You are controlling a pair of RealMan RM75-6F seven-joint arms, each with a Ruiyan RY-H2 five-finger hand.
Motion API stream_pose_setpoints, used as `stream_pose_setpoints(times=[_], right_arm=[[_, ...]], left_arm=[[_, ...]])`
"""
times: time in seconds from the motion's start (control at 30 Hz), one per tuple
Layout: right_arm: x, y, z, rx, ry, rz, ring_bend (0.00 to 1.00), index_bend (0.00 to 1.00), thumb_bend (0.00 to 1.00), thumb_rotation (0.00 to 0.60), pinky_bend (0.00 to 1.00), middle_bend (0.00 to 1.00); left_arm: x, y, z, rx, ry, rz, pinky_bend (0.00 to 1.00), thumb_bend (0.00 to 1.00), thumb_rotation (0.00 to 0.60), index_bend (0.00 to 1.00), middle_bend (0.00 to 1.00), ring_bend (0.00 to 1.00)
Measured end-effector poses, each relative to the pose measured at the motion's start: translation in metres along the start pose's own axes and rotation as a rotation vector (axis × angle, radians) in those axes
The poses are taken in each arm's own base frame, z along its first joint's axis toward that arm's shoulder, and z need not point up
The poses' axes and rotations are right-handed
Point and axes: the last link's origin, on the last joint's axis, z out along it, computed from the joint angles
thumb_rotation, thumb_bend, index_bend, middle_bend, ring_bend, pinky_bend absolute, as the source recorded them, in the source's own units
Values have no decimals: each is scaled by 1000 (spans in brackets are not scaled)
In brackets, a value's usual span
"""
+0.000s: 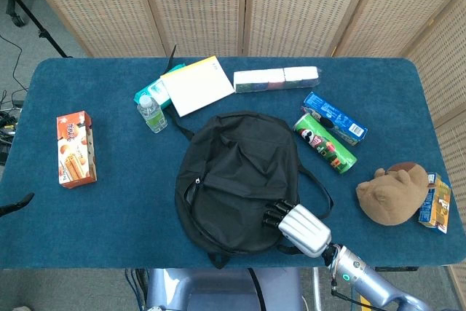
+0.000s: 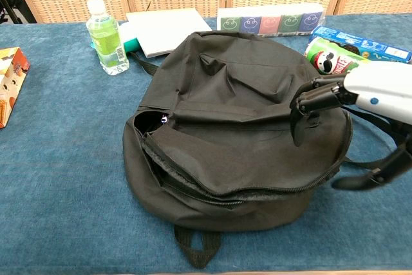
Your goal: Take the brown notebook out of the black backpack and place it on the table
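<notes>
The backpack (image 1: pixel 237 180) lay mid-surface (image 1: pixel 109 209), with the bottle (image 1: pixel 151 113) behind it to the left, the chip can (image 1: pixel 325 143) to its right, and the right hand (image 1: pixel 295 225) on its near-right edge.

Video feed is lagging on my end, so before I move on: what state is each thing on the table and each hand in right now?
black backpack: lying flat, main zipper partly open, no notebook showing.
right hand: over the backpack's right side, fingers curled down onto the fabric, holding nothing.
left hand: just in view at the far left, open, holding nothing.
water bottle: upright, capped.
Pringles can: lying on its side.
orange carton: lying flat.
plush toy: lying near the table's right edge.
</notes>
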Motion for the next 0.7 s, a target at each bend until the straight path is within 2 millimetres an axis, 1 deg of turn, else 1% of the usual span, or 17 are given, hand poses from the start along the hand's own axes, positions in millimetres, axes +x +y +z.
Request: stream_pose_setpoints(times=[0.07, 0.27, 0.33, 0.5, 0.7], right_arm=[[-2, 2, 3, -9, 11, 12, 338, 594, 432, 600, 327, 566], [-4, 4, 11, -40, 41, 97, 396, 662, 590, 600, 391, 629], [-3, 4, 15, -52, 59, 131, 397, 663, 616, 600, 394, 631], [1, 5, 22, -91, 101, 226, 400, 669, 642, 600, 399, 638], [13, 7, 36, -177, 160, 384, 407, 678, 668, 600, 416, 648]], left_arm=[[0, 0, 0, 0, -2, 0, 61, 61, 600, 0, 0, 0], [-1, 0, 0, -1, -7, -1, 61, 62, 600, 0, 0, 0], [-2, 0, 0, -2, -9, -1, 62, 63, 600, 0, 0, 0], [-2, 2, 0, -14, -16, -6, 61, 68, 600, 0, 0, 0], [-3, 7, 1, -64, -28, -29, 62, 72, 600, 0, 0, 0]])
